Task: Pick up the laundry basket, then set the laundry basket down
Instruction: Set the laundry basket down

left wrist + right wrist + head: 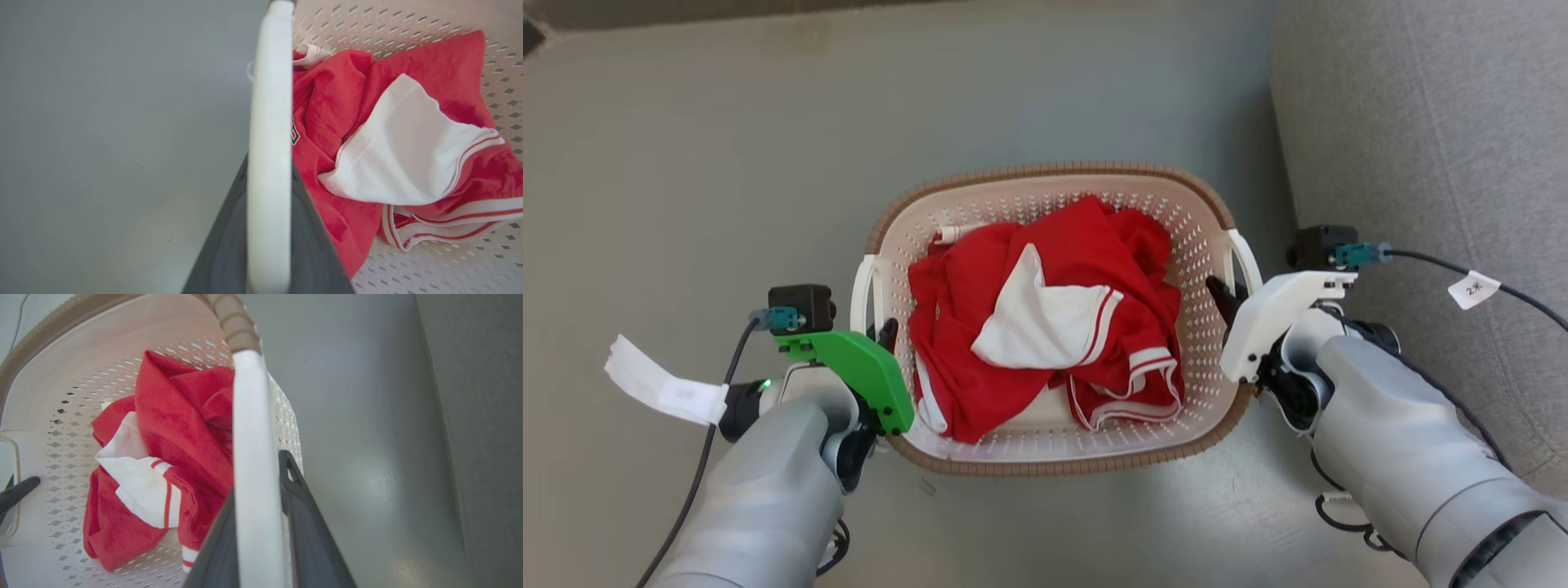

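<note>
Looking down from the head, the laundry basket is over the grey floor, just left of a grey fabric couch. Its mouth faces up and its long axis runs left to right across the view, with a white loop handle at each short end. A crumpled red and white garment lies inside. The left claw is at the left handle and the right claw at the right handle. Whether the basket rests on the floor or hangs just off it cannot be told.

From the left wrist, the left handle rises as a white bar up the middle, with the dark fingers closed tight on both sides of it. Floor lies to its left, and the garment in the perforated tub to its right.

From the right wrist, the right handle likewise stands clamped between that claw's fingers, meeting the brown rim above. The garment lies in the tub to its left, and the other claw's finger tip pokes in at the far handle.
</note>
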Robot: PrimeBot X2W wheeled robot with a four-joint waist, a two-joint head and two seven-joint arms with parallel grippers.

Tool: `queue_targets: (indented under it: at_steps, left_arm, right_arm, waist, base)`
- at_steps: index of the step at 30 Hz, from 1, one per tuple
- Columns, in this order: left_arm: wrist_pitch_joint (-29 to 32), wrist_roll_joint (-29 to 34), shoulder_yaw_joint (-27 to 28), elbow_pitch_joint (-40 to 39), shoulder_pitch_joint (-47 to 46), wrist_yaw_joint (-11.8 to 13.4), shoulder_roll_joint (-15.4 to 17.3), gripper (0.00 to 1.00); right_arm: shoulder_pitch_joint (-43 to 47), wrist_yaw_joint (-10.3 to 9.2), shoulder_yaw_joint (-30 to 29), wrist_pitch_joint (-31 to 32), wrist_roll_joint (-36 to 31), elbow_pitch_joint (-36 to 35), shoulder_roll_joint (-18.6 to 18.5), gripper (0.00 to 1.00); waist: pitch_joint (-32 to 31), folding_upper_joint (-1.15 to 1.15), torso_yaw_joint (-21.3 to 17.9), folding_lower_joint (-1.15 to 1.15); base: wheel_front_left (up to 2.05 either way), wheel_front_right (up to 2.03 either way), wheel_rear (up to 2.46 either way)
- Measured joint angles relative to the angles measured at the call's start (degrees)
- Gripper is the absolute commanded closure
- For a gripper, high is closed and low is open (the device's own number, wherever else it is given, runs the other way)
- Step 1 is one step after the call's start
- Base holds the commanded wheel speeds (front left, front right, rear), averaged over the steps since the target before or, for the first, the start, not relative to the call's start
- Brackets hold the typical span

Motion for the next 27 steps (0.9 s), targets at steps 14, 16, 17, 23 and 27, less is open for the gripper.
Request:
queue_targets:
  at_steps: [14, 16, 17, 23, 27]
  left_arm:
    - [-3.4, 0.5, 0.3, -0.2, -4.7, 0.0, 0.0, 1.0]
    - [-3.7, 0.5, 0.3, -0.2, -5.3, 0.0, 0.1, 1.0]
    - [-3.8, 0.5, 0.3, -0.3, -5.7, 0.0, 0.1, 1.0]
    - [-4.8, 1.0, 1.0, -0.6, -8.2, 0.0, 0.0, 1.0]
    - [-5.3, 1.1, 1.6, -0.6, -9.9, 0.0, 0.0, 1.0]
  right_arm:
    - [-4.5, 0.02, -0.1, -3.5, -0.8, 0.0, -0.6, 1.0]
    - [-5.1, 0.03, -0.2, -4.0, -0.9, 0.0, -0.8, 1.0]
    - [-5.4, 0.03, -0.2, -4.2, -0.9, 0.0, -0.9, 1.0]
    - [-7.5, 0.08, -0.4, -5.7, -1.0, 0.0, -1.3, 1.0]
    - [-9.2, 0.08, -0.6, -6.4, -1.4, 0.0, -1.4, 1.0]
  waist:
    - [8.8, 0.0, 0.1, 0.0]
    - [10.1, 0.0, 0.1, 0.01]
    - [10.8, 0.0, 0.2, 0.01]
    - [14.7, 0.0, 0.4, 0.01]
    - [17.4, 0.0, 0.5, 0.01]
  base:
    - [0.0, 0.0, 0.0]
    - [0.0, 0.0, 0.0]
    - [0.0, 0.0, 0.0]
    - [0.0, 0.0, 0.0]
    - [0.0, 0.0, 0.0]
